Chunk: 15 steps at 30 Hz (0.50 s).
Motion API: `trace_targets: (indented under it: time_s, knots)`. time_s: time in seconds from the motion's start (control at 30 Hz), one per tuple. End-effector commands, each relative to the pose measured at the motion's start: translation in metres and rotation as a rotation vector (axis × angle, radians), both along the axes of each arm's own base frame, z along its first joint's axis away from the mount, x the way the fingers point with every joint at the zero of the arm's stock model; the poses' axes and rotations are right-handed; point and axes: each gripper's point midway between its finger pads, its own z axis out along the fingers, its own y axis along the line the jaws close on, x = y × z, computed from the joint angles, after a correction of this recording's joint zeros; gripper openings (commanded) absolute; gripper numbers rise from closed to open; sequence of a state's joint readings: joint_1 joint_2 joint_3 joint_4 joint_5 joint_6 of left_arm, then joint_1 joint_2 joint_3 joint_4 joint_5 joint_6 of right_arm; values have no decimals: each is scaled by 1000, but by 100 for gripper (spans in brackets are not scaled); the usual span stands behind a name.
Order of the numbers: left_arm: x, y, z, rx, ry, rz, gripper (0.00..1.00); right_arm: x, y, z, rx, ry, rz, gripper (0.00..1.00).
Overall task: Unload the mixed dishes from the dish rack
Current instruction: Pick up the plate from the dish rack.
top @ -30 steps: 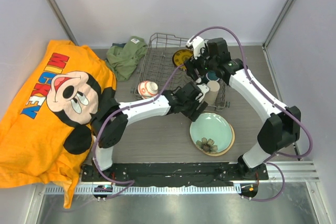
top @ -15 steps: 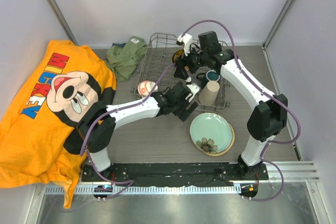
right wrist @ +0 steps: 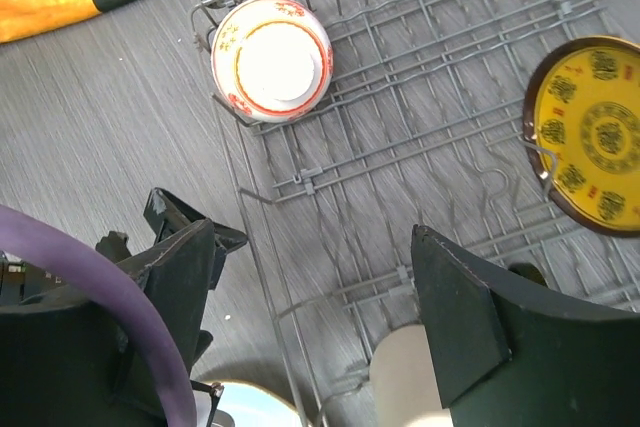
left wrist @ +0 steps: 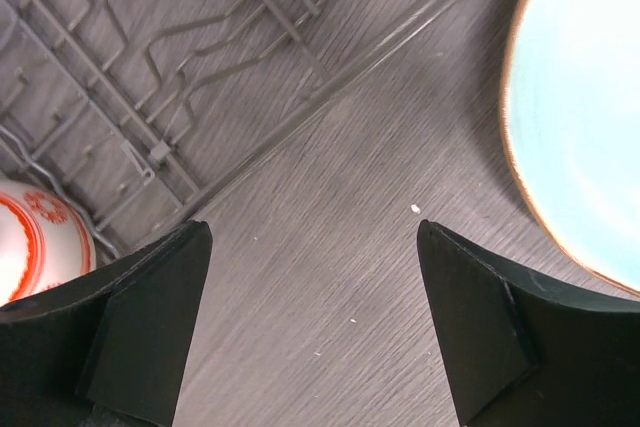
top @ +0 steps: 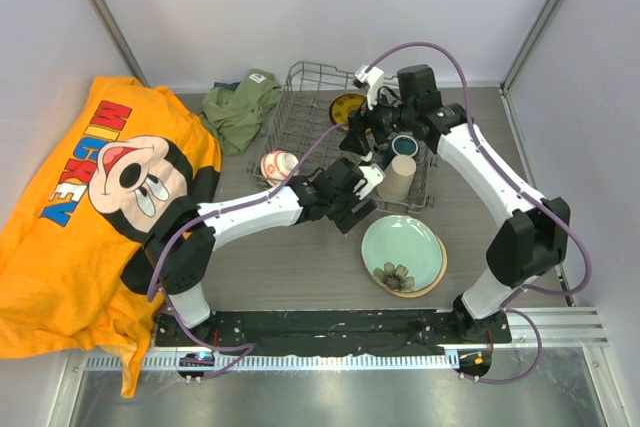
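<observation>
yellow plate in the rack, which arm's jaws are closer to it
Right. The right arm has its jaws over the dish rack, close to the yellow plate. The left arm has its jaws outside the rack, beside the pale green plate.

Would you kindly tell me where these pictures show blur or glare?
Left wrist: the dish rack wires look smeared, the pale green plate washed out. Right wrist: the small red-orange bowl base is blown white. Top external: sharp, evenly lit.
</observation>
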<state>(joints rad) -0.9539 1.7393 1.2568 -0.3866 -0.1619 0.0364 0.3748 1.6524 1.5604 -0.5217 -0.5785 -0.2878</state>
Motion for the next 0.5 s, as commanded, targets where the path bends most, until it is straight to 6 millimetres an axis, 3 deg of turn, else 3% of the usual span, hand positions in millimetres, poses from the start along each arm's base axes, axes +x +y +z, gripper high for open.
trace_targets:
  time_s: [0.0,0.3,0.47]
  knots:
    - [-1,-10,69,-29,-187,-134,90,84,-113,70,-55,-374,-442,80]
    - [8,2,73,-22,-194,-92,90,40,-119,117,-5,-442,-428,80]
    - [16,-2,79,-28,-189,-83,91,24,-115,112,21,-412,-404,80]
